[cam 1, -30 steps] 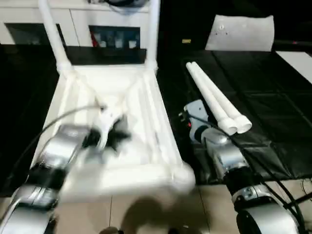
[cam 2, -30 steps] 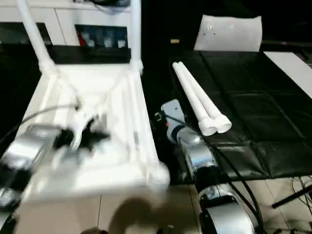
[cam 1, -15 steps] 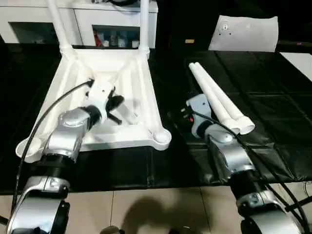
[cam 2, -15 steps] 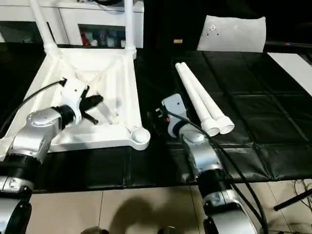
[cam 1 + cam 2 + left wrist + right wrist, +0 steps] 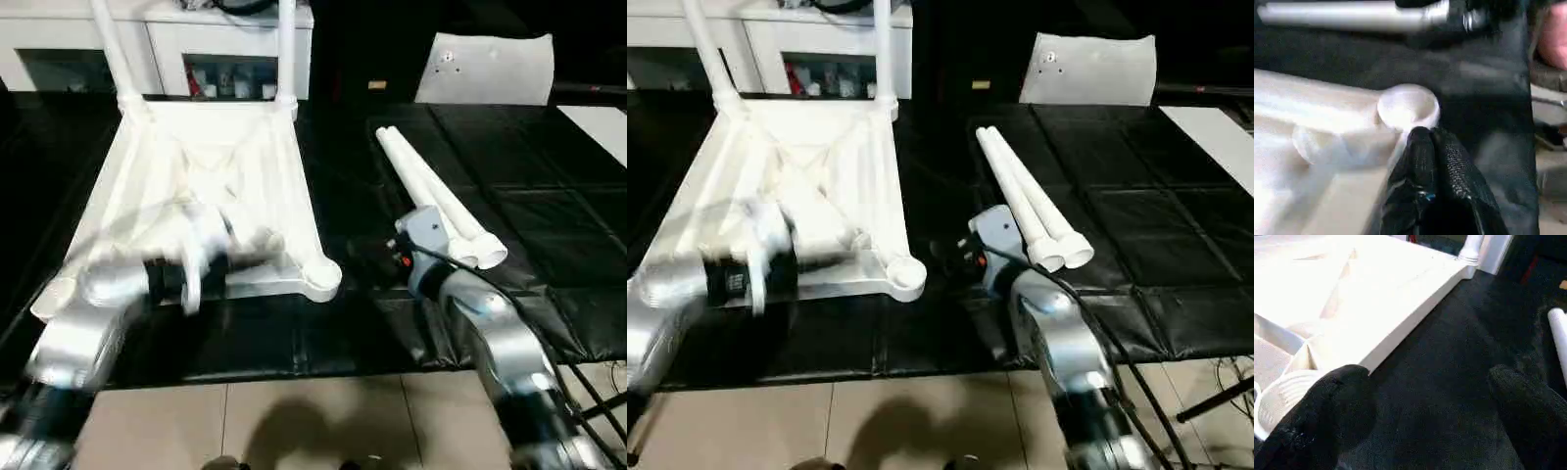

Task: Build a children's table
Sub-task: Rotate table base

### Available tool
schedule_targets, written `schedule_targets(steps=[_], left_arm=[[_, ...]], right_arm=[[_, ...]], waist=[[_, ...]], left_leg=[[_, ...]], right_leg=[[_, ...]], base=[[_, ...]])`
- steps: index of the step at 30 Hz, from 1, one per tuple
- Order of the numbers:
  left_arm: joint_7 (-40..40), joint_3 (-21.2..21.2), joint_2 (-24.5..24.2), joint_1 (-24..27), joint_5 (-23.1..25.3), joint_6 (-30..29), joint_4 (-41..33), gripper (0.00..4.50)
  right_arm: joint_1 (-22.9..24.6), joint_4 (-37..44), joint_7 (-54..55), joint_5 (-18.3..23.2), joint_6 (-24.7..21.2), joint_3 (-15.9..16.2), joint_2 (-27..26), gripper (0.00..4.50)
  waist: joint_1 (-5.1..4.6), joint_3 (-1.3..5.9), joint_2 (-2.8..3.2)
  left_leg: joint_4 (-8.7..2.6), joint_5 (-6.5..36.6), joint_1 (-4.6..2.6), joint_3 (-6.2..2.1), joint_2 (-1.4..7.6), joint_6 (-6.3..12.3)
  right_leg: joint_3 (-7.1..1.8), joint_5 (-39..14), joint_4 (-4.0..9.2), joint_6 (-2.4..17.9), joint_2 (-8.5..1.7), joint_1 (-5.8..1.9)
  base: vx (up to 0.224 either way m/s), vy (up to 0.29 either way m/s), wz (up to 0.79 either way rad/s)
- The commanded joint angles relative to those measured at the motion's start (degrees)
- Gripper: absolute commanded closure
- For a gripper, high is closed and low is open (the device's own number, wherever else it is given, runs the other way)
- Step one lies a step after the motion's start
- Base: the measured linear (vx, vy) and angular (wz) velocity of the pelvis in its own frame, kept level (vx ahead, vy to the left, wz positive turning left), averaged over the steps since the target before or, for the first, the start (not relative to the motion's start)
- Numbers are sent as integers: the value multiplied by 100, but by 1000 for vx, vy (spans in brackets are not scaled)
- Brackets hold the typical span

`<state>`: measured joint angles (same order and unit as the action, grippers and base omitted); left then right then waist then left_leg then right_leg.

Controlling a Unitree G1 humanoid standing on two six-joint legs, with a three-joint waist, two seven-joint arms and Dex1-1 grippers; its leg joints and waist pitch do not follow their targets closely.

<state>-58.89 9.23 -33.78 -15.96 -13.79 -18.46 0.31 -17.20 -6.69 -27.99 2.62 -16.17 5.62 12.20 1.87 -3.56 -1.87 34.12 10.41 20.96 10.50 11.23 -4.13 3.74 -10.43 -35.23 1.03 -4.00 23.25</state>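
Observation:
The white tabletop [image 5: 196,186] lies upside down on the black mat, its ribs facing up. Two legs [image 5: 286,49] stand in its far corner sockets. The near right socket [image 5: 321,279] holds nothing. Two loose legs [image 5: 436,201] lie side by side on the mat to the right. My left gripper [image 5: 1431,133] is shut with nothing in it, just inside the near right socket [image 5: 1408,105] over the tabletop's front rim. My right gripper [image 5: 1435,431] is open above the mat between the tabletop's right edge [image 5: 1400,308] and the loose legs.
A white pillow-like block [image 5: 485,69] rests at the back right. A flat white strip [image 5: 600,122] shows at the right edge. White cabinets [image 5: 196,34] stand behind the tabletop. The mat ends at a tiled floor [image 5: 294,421] in front.
My left arm has swung from the middle of the tabletop toward its near right corner and shows in motion blur. The right arm has shifted slightly nearer. The camera has also moved.

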Motion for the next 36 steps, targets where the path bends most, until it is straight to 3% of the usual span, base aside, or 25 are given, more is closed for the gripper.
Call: schedule_targets(steps=[1, 6, 7, 11, 16, 21, 22, 23, 24, 26, 27, 28, 30, 31, 33, 35, 36], left_arm=[[25, 302, -77, -12, 425, 85, 66, 447], [506, 770, 22, -210, 1054, -21, 389, 447], [713, 842, 108, -317, 1200, -76, 552, 447], [1366, 997, 629, -710, 1597, -1, 1318, 447], [1960, 957, 1272, -1024, 1656, 17, 1884, 447], [2461, 630, 2155, -1268, 1312, 500, 2418, 447], [2498, 484, 2330, -1249, 1110, 573, 2334, 447], [2498, 484, 2330, -1249, 1110, 573, 2334, 447], [2478, 249, 2520, -1110, 768, 596, 1939, 447], [2560, 100, 2576, -979, 632, 551, 1660, 447], [2692, -106, 2613, -792, 495, 513, 1342, 447], [2749, -201, 2627, -714, 443, 487, 1218, 416], [3005, -495, 2618, -434, 352, 347, 766, 408], [3112, -589, 2598, -326, 341, 308, 590, 390], [3388, -807, 2582, -129, 343, 179, 242, 390], [3592, -961, 2538, 52, 414, 89, -63, 360], [3721, -954, 2448, 201, 645, 21, -283, 360]], right_arm=[[141, 311, 2, 15, -180, -16, 69, 0], [383, 723, 71, 55, -508, 16, 126, 0], [397, 756, 83, 54, -542, 16, 125, 0], [436, 843, 140, 26, -621, -1, 116, 0], [489, 1023, 204, 29, -763, -40, 130, 0], [525, 1145, 355, 71, -850, -105, 75, 0], [532, 1185, 392, 84, -861, -129, 54, 0], [532, 1185, 392, 84, -861, -129, 54, 0], [553, 1313, 523, 59, -804, -207, 47, 0], [577, 1388, 590, 74, -734, -285, 36, 0], [624, 1539, 579, 328, -879, -452, -63, 0], [648, 1602, 581, 404, -927, -500, -97, 0], [733, 1740, 795, 374, -950, -587, -197, 0], [764, 1774, 921, 323, -944, -621, -245, 0], [824, 1828, 1205, 249, -910, -724, -384, 0], [887, 1879, 1450, 227, -992, -827, -521, 0], [966, 1986, 1483, 252, -1148, -828, -553, 0]], waist=[[-28, 347, 109], [-26, 360, 112], [-29, 365, 130], [-18, 369, 108], [-7, 383, 77], [9, 396, 64], [18, 410, 90], [11, 410, 71], [11, 414, 56], [12, 413, 58], [4, 408, 49], [-23, 404, 45], [-53, 390, 5], [-60, 380, 48], [-75, 369, 40], [-92, 350, 46], [-105, 352, -25]], left_leg=[[-460, 1620, -96, -73, 194, -132], [-451, 1519, -93, -73, 181, -128], [-449, 1504, -91, -75, 177, -134], [-436, 1510, -71, -84, 171, -147], [-404, 1433, -64, -79, 161, -48], [-384, 1308, -45, -78, 156, 49], [-387, 1244, -35, -92, 164, 58], [-386, 1228, -25, -88, 168, 75], [-383, 1194, -20, -88, 171, 115], [-379, 1157, -11, -86, 186, 130], [-380, 1155, -10, -82, 179, 156], [-380, 1202, 11, -82, 179, 209], [-373, 1275, -1, -67, 165, 236], [-384, 1294, -6, -75, 176, 207], [-392, 1334, -9, -75, 189, 133], [-405, 1531, -28, -76, 179, 52], [-400, 1567, -39, -72, 186, 40]], right_leg=[[-322, -1718, 458, 811, -317, -217], [-324, -1477, 450, 796, -304, -238], [-323, -1470, 449, 783, -302, -244], [-316, -1597, 482, 784, -332, -265], [-310, -1651, 512, 750, -330, -264], [-299, -1504, 520, 805, -339, -281], [-295, -1376, 502, 851, -351, -298], [-296, -1310, 503, 875, -351, -303], [-289, -1209, 490, 940, -356, -312], [-292, -1110, 470, 996, -364, -319], [-286, -1107, 469, 1001, -349, -314], [-285, -1161, 470, 995, -363, -341], [-269, -1506, 512, 866, -330, -304], [-271, -1698, 525, 805, -337, -286], [-274, -1819, 524, 726, -316, -257], [-271, -2110, 564, 585, -289, -223], [-269, -2144, 562, 531, -267, -217]], base=[[0, 0, 0], [0, 0, 0], [0, 0, 0], [0, 0, 0], [0, 0, 0], [0, 0, 0], [0, 0, 0], [0, 0, 0], [0, 0, 0], [0, 0, 0], [0, 0, 0], [0, 0, 0], [0, 0, 0], [0, 0, 0], [0, 0, 0], [0, 0, 0], [0, 0, 0]])
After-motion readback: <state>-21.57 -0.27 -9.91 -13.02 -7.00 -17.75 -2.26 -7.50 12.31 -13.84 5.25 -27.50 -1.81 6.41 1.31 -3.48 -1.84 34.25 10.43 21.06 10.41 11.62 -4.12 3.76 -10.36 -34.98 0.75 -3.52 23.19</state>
